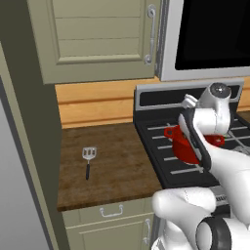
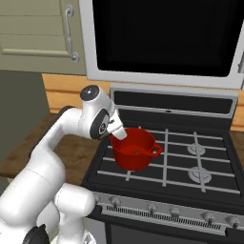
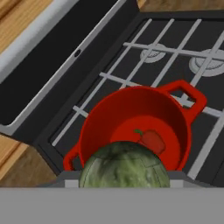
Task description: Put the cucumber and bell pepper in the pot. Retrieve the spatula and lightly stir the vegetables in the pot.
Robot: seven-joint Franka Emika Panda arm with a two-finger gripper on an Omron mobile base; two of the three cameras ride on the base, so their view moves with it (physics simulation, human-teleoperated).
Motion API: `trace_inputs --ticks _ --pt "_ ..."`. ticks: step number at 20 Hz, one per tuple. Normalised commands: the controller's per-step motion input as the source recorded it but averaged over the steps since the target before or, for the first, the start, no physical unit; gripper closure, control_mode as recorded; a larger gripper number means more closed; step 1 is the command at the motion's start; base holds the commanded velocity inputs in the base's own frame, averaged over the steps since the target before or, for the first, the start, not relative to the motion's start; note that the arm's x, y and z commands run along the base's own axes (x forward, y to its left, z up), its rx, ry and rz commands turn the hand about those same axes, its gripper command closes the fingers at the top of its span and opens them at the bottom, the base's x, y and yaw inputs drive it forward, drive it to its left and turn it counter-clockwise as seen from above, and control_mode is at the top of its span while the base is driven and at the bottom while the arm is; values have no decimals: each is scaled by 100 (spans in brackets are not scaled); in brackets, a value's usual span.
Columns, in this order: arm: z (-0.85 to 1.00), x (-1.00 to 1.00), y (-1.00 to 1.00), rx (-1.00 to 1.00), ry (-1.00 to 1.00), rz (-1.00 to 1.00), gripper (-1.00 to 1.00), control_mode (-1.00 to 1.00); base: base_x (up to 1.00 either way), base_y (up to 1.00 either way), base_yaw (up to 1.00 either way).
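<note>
Cucumber (image 3: pixel 124 165) over one pot (image 3: pixel 175 127) holding one bell pepper (image 3: pixel 152 140).

Black stove (image 2: pixel 190 162) with grey grates and a row of knobs along its front, microwave (image 2: pixel 167 38) above the stove, wooden desk (image 1: pixel 105 166) left of the stove, beige cabinet (image 1: pixel 97 39) above the desk, drawer (image 1: pixel 111 211) below the desk

White glossy arm (image 2: pixel 43 157), rounded segments, dark joint rings, grey cap on top joint, black strip along forearm.
</note>
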Motion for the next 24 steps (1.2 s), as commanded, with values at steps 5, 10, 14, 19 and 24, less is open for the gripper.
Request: trace_inputs --ticks 5,10,14,19,24 --pt "-34 54 -47 0 4 -7 100 -100 0 0 0" --pt "-44 43 -34 0 9 -8 100 -100 0 0 0" --pt "-39 49 -23 0 9 -7 100 -100 0 0 0" --pt "-42 31 -12 1 10 -5 100 -100 0 0 0" --pt "-32 37 -19 2 10 -5 100 -100 0 0 0"
